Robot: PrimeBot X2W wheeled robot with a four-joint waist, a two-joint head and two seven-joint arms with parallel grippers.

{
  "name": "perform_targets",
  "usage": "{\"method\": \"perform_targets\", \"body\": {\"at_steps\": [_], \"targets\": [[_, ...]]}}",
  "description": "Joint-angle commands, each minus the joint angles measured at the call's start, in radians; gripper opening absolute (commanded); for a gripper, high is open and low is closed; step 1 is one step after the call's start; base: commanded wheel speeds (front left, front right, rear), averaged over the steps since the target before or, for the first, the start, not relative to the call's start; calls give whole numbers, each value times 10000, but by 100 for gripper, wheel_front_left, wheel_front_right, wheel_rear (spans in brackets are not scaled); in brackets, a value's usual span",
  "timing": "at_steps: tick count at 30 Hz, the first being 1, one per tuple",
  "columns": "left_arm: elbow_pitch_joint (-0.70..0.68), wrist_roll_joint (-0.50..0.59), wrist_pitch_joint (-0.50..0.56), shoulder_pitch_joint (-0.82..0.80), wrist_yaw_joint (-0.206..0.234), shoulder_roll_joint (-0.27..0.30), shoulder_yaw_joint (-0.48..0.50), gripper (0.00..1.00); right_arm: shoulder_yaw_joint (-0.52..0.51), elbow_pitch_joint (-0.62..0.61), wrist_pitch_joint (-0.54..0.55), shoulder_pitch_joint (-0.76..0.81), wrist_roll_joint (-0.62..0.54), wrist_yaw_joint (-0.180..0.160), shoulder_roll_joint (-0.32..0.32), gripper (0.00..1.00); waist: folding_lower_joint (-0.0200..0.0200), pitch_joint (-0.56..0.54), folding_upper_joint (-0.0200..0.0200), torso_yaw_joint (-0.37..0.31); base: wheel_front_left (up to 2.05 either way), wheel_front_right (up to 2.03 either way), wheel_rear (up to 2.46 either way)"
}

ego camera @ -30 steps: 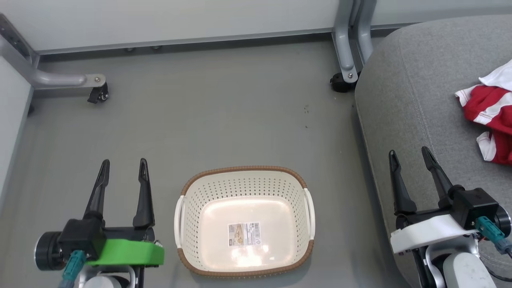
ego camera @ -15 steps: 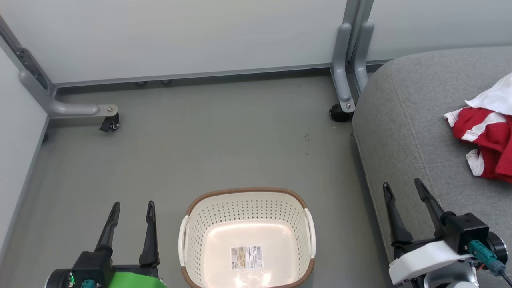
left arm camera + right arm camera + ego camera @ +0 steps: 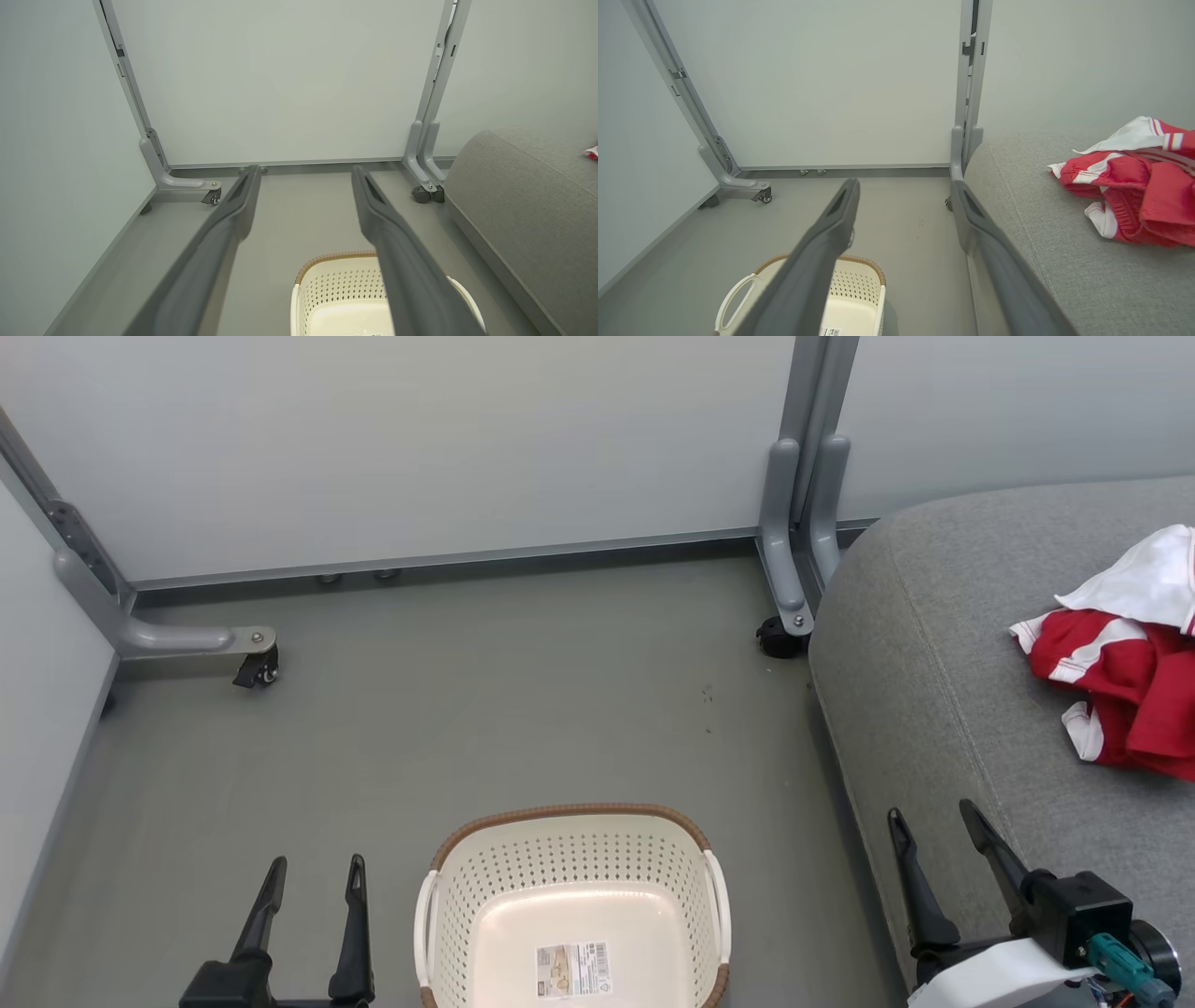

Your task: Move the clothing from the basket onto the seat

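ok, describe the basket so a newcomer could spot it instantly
Start at the big grey seat on the right, with red-and-white clothing lying on it. On the grey floor just left of it stands the basket. Unlike its plain grey surroundings, it is roughly rectangular and cream, with perforated walls, a brown woven-look rim, white side handles and a label sticker inside on its bottom.

The clothing [image 3: 1125, 686] lies on the seat [image 3: 943, 709], right of the basket [image 3: 571, 905].
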Motion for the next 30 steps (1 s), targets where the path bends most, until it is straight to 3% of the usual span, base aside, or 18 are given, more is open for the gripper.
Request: {"method": "perform_targets", "body": {"at_steps": [1, 30], "targets": [[46, 57, 0, 180, -37, -26, 48, 100, 10, -67, 31, 124, 25, -3, -30, 100, 1, -24, 0, 1, 0, 0, 0], [197, 491, -2, 159, -388, -367, 577, 100, 44, -198, 59, 170, 75, -3, -29, 100, 1, 157, 0, 27, 0, 0, 0]]}}
